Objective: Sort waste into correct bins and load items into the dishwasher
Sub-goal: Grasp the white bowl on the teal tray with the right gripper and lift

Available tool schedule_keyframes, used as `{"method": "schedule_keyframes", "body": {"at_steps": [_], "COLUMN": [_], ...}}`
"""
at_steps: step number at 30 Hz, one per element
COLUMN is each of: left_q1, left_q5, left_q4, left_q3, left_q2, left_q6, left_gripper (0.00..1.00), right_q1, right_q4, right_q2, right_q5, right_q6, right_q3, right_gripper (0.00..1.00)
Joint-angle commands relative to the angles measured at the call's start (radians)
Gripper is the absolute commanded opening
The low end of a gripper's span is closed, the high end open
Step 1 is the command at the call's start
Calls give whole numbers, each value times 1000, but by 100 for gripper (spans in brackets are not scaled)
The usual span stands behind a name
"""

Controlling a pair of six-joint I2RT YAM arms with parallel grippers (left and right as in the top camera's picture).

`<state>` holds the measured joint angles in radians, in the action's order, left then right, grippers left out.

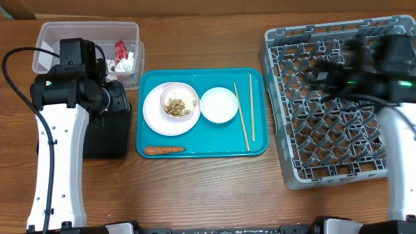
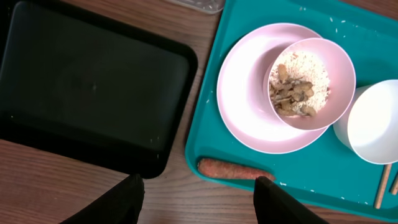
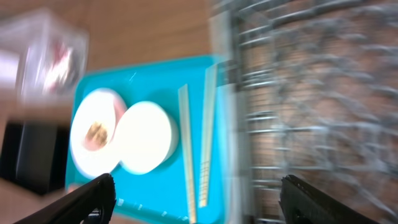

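The carrot stick (image 1: 164, 149) lies left to right along the near edge of the teal tray (image 1: 214, 144), and the chopsticks (image 1: 242, 117) lie crosswise to it near the grey rack (image 1: 312, 130). On the wooden table (image 1: 195, 195), the left gripper (image 2: 199, 186) hangs part-spread and empty beside the black tray (image 2: 87, 87). The right gripper (image 3: 198, 182) gapes wide over the rack and holds nothing.

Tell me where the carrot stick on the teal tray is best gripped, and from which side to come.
Grip the carrot stick at its middle, coming down from above. It lies flat along the tray's near rim, so the fingers should close across its thin width, one on each long side.
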<state>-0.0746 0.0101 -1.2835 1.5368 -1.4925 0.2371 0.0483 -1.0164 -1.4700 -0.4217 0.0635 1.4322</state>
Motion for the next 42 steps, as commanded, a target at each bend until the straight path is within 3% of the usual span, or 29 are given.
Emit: {"method": "schedule_keyframes", "body": {"at_steps": [1, 6, 9, 13, 19, 20, 22, 28, 36, 42], "left_q1": [-2, -2, -2, -2, -2, -2, -2, -2, -2, -2], "left_q5": [-10, -10, -10, -10, -10, -10, -10, -10, -10, -10], "left_q4": [0, 0, 0, 0, 1, 1, 1, 0, 1, 2], "left_q3": [-27, -28, -28, -28, -28, -28, -28, -28, -28, -28], "left_q2": [-8, -8, -8, -8, -8, -8, -8, -8, -8, -8], "left_q6": [14, 14, 14, 14, 14, 14, 14, 14, 14, 14], "left_gripper": [60, 61, 61, 61, 61, 61, 61, 61, 61, 61], "right_q1": [-204, -390, -452, -488, -491, -491, -491, -489, -483, -452], "right_q4": [27, 74, 106, 139, 167, 172, 175, 155, 5, -41], "right_q2": [-64, -193, -289, -405, -531, -544, -554, -511, -339, -195], "right_q5": [152, 294, 330, 336, 369, 368, 369, 380, 637, 1022], "right_q6": [-6, 74, 127, 151, 204, 204, 203, 204, 199, 200], "right_q3": [11, 11, 11, 11, 11, 11, 11, 56, 217, 235], "right_gripper": [86, 82, 71, 60, 52, 47, 23, 5, 4, 4]}}
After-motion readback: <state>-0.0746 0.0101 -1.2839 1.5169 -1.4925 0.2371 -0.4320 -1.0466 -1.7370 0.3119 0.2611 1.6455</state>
